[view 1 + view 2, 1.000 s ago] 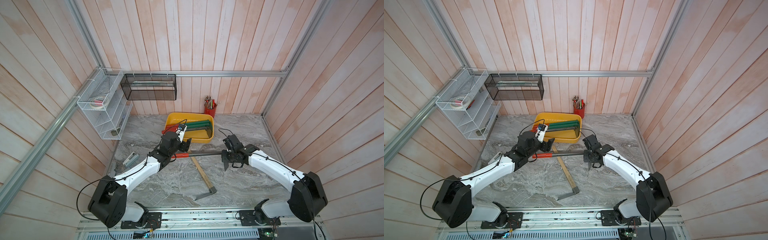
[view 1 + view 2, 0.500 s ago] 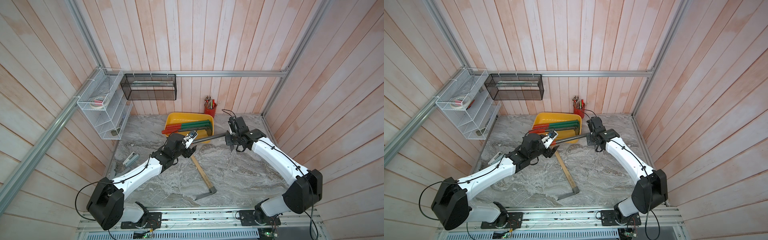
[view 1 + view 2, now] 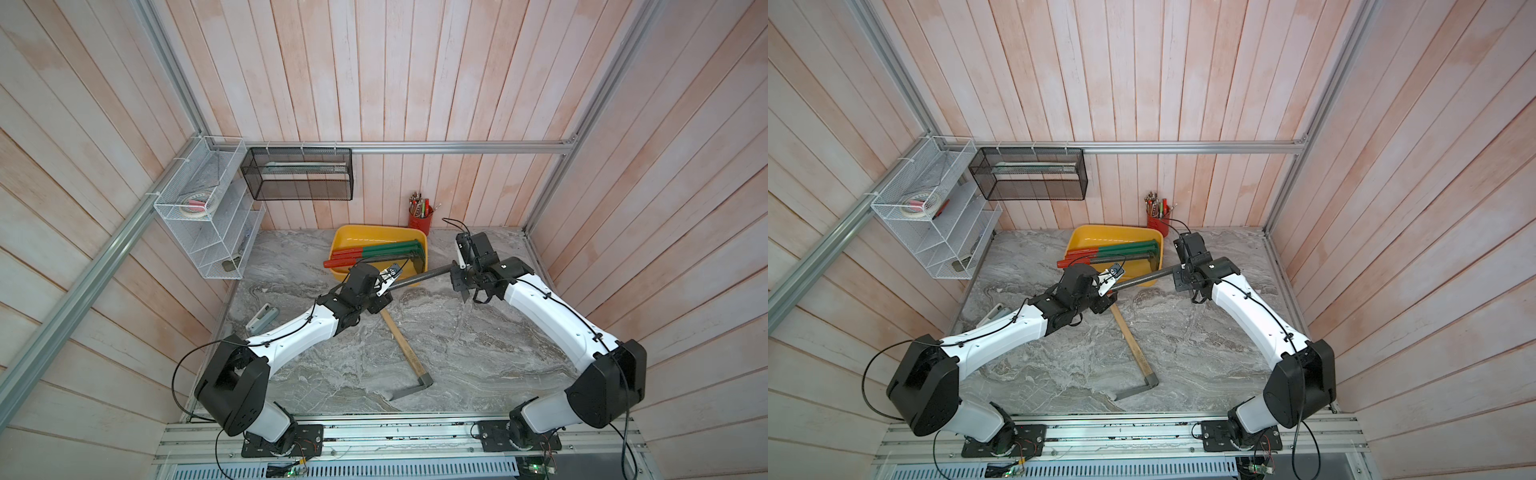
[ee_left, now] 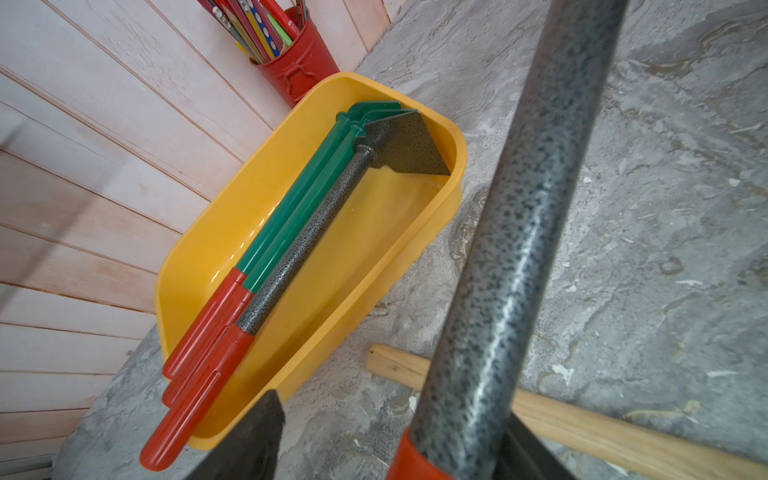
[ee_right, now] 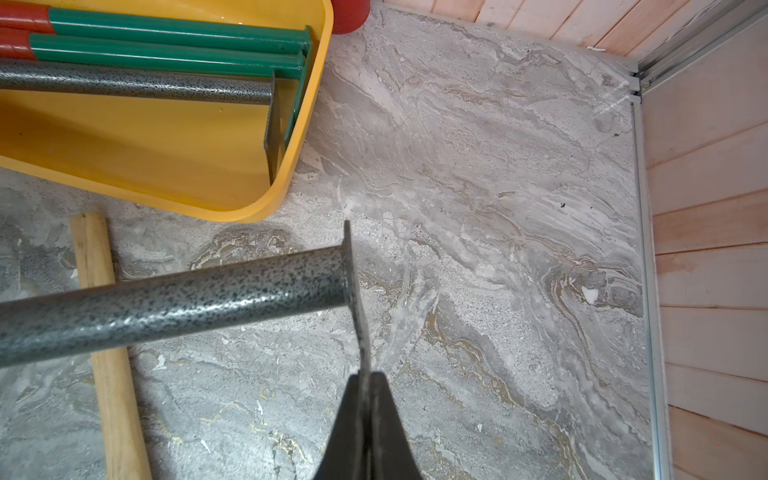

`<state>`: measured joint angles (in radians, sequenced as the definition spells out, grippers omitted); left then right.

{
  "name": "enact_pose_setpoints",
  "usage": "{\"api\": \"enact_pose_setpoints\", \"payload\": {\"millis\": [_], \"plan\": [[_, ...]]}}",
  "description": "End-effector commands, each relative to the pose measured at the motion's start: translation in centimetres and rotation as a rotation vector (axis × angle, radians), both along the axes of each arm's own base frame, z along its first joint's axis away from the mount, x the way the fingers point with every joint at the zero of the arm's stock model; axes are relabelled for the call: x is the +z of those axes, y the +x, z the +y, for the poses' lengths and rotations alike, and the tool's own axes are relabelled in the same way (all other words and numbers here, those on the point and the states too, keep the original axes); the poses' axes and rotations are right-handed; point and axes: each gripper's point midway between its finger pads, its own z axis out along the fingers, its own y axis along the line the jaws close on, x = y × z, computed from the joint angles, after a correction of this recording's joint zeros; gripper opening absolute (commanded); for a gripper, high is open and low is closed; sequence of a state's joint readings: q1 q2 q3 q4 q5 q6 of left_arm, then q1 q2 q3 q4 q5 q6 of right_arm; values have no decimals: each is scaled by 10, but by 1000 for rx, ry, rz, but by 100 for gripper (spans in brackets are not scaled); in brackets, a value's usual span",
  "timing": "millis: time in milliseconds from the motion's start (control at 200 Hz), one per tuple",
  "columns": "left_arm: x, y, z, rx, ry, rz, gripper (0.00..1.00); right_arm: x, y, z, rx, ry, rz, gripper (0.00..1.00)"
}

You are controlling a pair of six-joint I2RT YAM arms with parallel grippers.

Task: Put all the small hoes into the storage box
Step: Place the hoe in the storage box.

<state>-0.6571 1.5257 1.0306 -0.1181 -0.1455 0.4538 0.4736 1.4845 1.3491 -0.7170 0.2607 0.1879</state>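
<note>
Grey marble table point(image 3: 478, 332) under everything. A long wooden-handled hoe point(image 3: 405, 353) lies flat on it, its handle end passing beneath the left claw point(image 3: 385, 286). The yellow tub point(image 3: 376, 237) sits just past that claw on the far side, with three hoes point(image 4: 299, 232) lying in it. The small hoe point(image 3: 424, 277), the speckled grey one, is up in the air just in front of the tub, stretched between the two claws, not in it yet. The right claw point(image 5: 366, 388) is clenched on the edge of its blade. The left claw's jaws stand apart around the handle by the red grip. One finger point(image 4: 253, 444) is clear of it, the other I can't really tell. A red pencil cup point(image 3: 420, 220) stands beyond the right claw, by the tub's far corner.
</note>
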Motion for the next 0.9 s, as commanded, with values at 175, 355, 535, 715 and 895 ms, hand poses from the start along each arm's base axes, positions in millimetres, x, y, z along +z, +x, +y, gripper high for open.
{"api": "enact_pose_setpoints", "payload": {"millis": [175,355,535,715,895], "plan": [[10,9,-4,10,11,-44,44,29,1,5,13,62,-70,0],[14,10,-8,9,-5,-51,27,21,0,12,27,85,-48,0],[24,8,-10,7,-32,-71,1,10,-2,16,28,113,-33,0],[35,4,-13,-16,-71,-78,0,-6,-5,20,44,140,-29,31],[35,-4,-20,-52,-113,-42,0,-2,-2,26,93,227,-99,41]]}}
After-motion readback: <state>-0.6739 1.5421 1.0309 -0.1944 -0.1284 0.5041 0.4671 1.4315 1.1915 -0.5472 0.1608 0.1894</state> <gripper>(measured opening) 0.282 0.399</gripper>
